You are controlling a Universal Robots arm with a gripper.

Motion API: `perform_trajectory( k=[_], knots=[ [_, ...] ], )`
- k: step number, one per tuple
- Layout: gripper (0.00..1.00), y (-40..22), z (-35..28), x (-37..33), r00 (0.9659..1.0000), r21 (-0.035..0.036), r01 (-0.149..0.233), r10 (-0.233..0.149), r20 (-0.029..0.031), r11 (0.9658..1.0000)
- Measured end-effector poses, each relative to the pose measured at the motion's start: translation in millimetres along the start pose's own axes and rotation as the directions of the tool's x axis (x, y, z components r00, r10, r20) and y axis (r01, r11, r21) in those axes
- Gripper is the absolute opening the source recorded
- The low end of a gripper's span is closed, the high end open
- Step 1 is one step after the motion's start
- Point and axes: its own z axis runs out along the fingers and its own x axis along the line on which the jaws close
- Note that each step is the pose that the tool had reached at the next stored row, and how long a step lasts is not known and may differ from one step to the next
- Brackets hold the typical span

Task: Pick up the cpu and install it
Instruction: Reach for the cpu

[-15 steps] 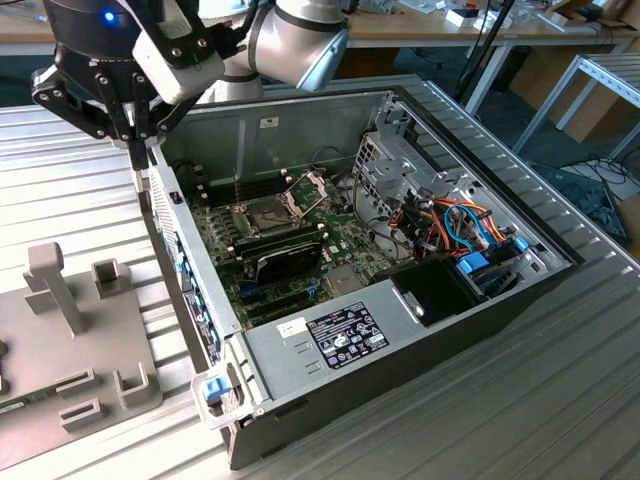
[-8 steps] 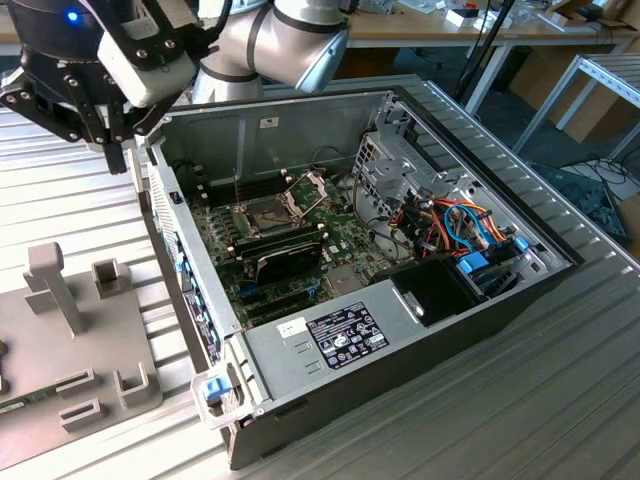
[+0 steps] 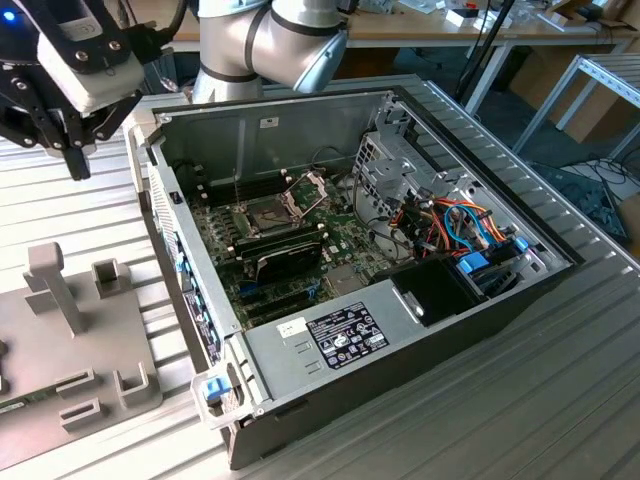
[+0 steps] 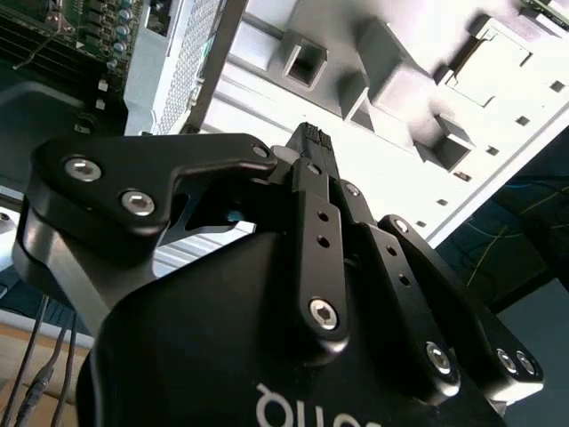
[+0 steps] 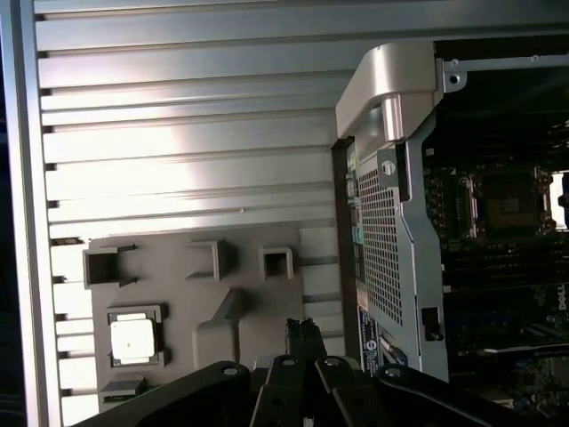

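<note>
Collision is what we are fearing: the gripper [image 3: 76, 165], fingers pressed together on nothing, is hanging at ten o'clock in the exterior view over the grey fixture plate [image 3: 110, 330]. Descending like this, it could be striking the cpu [image 5: 133, 339], which is lying flat in its nest on that plate in the first wrist view, or snagging the upright post [image 3: 55, 285]. We are failing to make out the chip's orientation mark or the open socket [image 3: 268, 213] contacts, and the plate is running off the exterior view at eight o'clock.
</note>
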Motion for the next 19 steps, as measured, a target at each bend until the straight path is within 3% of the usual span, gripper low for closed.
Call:
perform_trajectory(
  k=[19],
  knots=[
    [0.11,-0.4,-0.2,5.2,1.0,0.0001,0.0,0.0,-0.0001,1.0]
  ],
)
